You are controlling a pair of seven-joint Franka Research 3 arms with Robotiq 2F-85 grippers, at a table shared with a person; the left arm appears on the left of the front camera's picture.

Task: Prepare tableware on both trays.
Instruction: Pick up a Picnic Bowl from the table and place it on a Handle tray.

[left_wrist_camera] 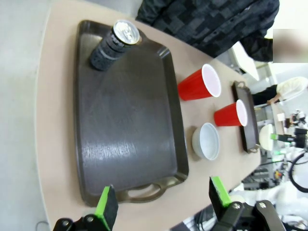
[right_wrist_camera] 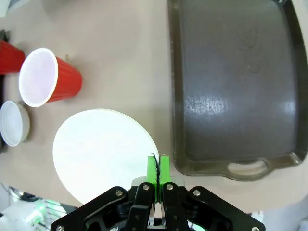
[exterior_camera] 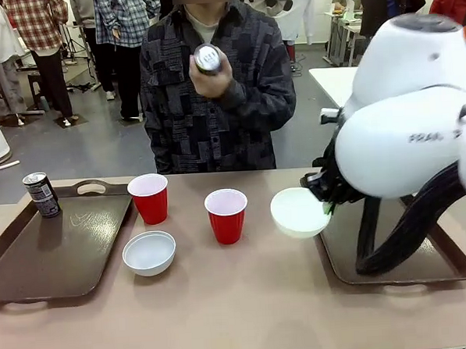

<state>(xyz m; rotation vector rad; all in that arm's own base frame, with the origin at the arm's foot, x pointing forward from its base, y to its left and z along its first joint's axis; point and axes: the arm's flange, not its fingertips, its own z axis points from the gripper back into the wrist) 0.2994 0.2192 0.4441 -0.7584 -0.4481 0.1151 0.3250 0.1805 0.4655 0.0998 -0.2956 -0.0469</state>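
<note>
Early on, one can (exterior_camera: 41, 195) stands on the left tray (exterior_camera: 57, 254), the right pincer (right_wrist_camera: 157, 168) grips a white bowl (right_wrist_camera: 101, 154) by its rim beside the right tray (right_wrist_camera: 231, 86), the left pincer (left_wrist_camera: 163, 197) hangs wide open and empty — cups (exterior_camera: 226, 215) and other bowl (exterior_camera: 149, 252) sit on the surface (exterior_camera: 239, 299).

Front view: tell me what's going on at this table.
The right gripper is shut on the rim of a white bowl, holding it tilted just beside the right tray. The left gripper hangs open short of the left tray, which carries one can. The person holds the second can in one hand. Two red cups and the other bowl stand on the table between the trays.
</note>
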